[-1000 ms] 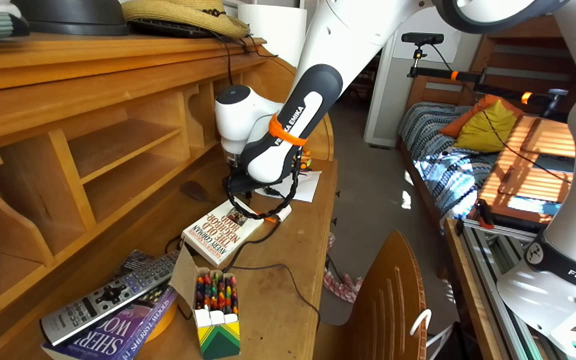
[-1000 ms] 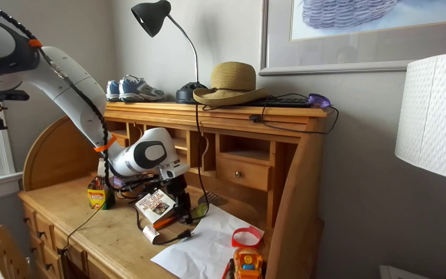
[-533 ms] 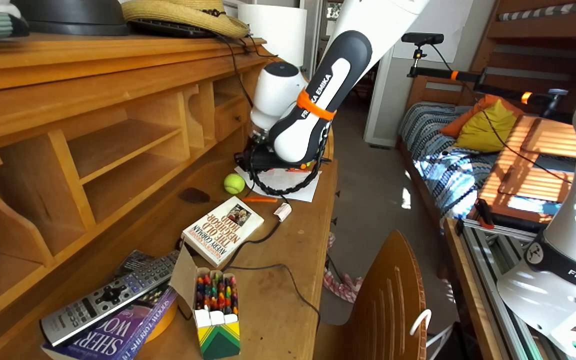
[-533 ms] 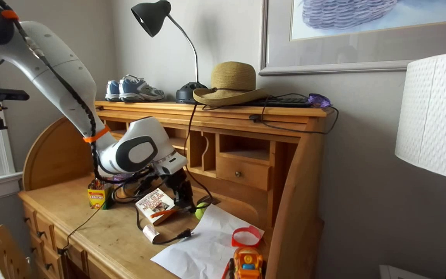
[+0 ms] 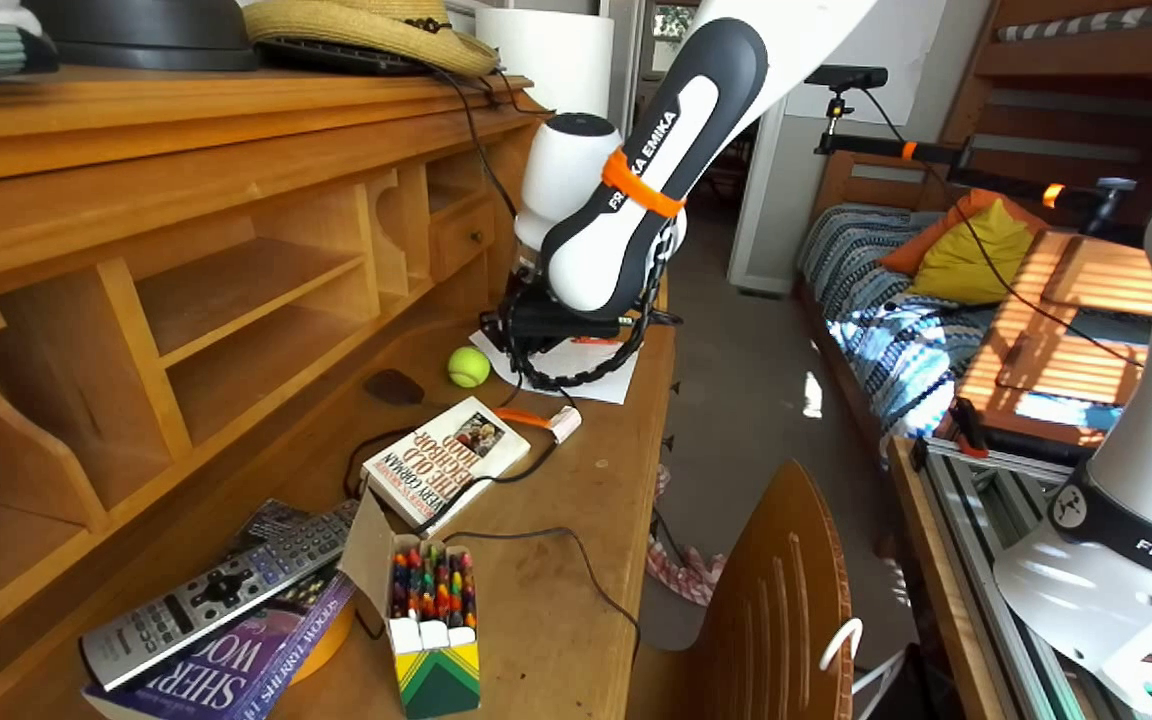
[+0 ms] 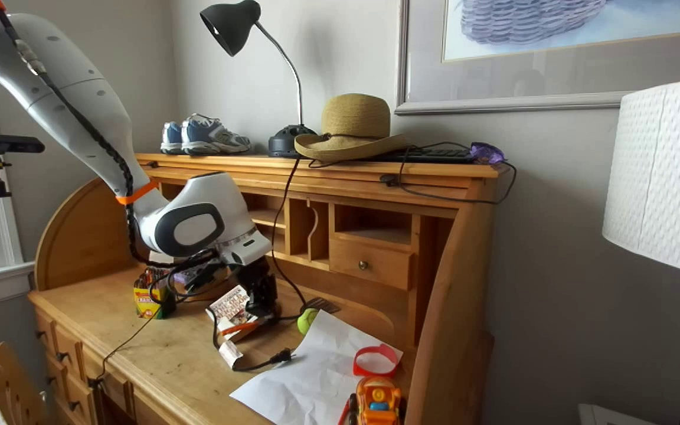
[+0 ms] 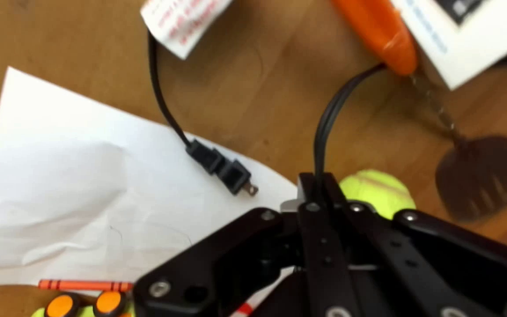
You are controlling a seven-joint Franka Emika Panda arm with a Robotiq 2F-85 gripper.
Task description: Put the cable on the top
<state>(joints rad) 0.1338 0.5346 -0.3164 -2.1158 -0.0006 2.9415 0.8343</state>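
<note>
Grey wall (image 6: 552, 265) rises behind the bench (image 6: 180, 342), and along its upper ledge (image 6: 257, 163) sit shoes (image 6: 213, 136), a lamp (image 6: 284, 141) and a hat (image 6: 355, 121). From where I stand, the cable (image 7: 330, 116) comes over that ledge's front edge by the hat, drops past the cubbyholes (image 6: 298, 227) and appears to swing by the ball (image 7: 379, 191) to the pincer (image 7: 318, 178). Its fingertips (image 7: 306, 182) are pressed together, pinching the cable partway along, low over the bench. So the lift looks like the step in hand, with the laying on the ledge not yet done.

What worries me is the slack beyond the grip. There the cable meets the orange handle (image 7: 381, 37) of the spatula (image 7: 482, 180) and seems to pass under it, and in an exterior view a strand lies across the book (image 5: 448, 460). I'd go up slowly, so the handle slides off rather than coming along or tugging the cable out of those tips. The pincer should get fully above the ledge's front edge before it moves inward, keeping the arm (image 6: 80, 106) off the lamp. Then lay the cable well back, let it settle on the wood, and only after that let go. What looks like its plug (image 7: 218, 165) rests on the paper (image 7: 60, 189), so that tail will probably want gathering too, or its weight may drag the rest back over the edge.
</note>
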